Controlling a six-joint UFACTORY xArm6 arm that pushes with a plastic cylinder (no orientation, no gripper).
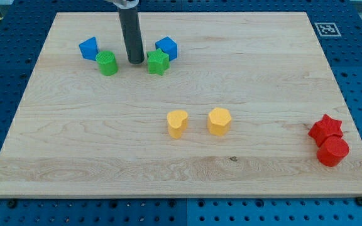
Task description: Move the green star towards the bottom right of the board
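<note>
The green star (158, 62) sits near the view's top, left of centre, touching a blue block (166, 48) just behind it on its right. My tip (135, 61) rests on the board just left of the green star, with a small gap between them. A green cylinder (107, 63) stands to the tip's left, with a second blue block (89, 48) behind it.
A yellow heart-shaped block (177, 123) and a yellow hexagonal block (219, 121) stand mid-board. A red star (326, 129) and a red cylinder (332, 150) sit together at the bottom right, near the wooden board's (263, 182) right edge.
</note>
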